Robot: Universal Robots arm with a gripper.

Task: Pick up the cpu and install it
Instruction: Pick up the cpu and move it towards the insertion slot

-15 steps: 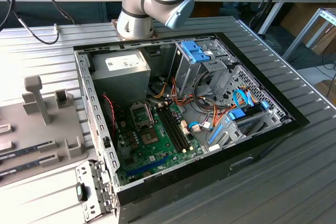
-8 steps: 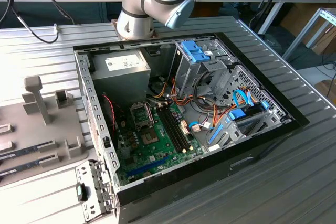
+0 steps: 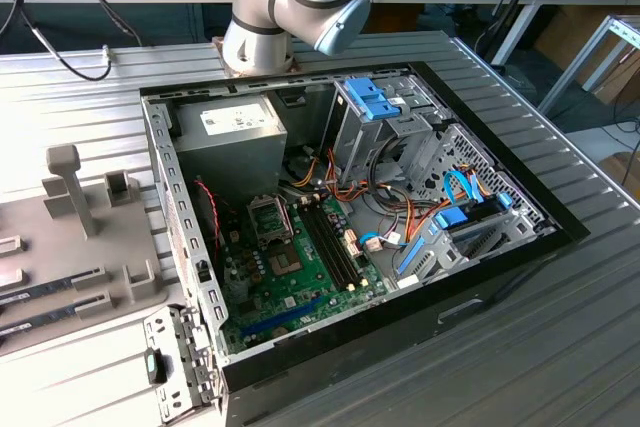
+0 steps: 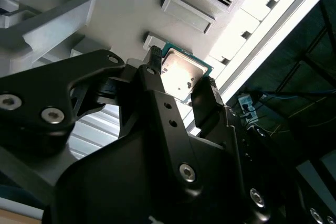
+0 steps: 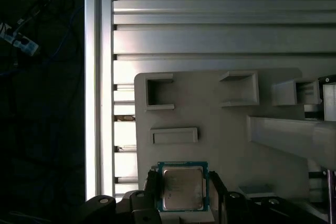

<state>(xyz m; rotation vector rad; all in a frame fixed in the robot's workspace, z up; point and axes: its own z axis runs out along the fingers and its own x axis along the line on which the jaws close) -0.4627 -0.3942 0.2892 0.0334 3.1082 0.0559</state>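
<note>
**Ribbed table, two loads**

We see a ribbed metal table (image 3: pixel 560 347) carrying an open computer case (image 3: pixel 400 319) at its middle. Just beside the case, toward the exterior view's left, a grey fixture plate (image 3: pixel 105 247) lies flat on the slats, near the table's edge.

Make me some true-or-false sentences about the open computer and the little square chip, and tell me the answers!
1. The cpu already sits in the motherboard's socket. False: it is at the gripper, over the grey fixture plate, outside the computer.
2. The computer case is open, so the motherboard shows. True.
3. The cpu's top is silvery metal with a thin green rim. True.
4. The motherboard is red. False: it is green.
5. A blue plastic bracket sits inside the case. True.
</note>
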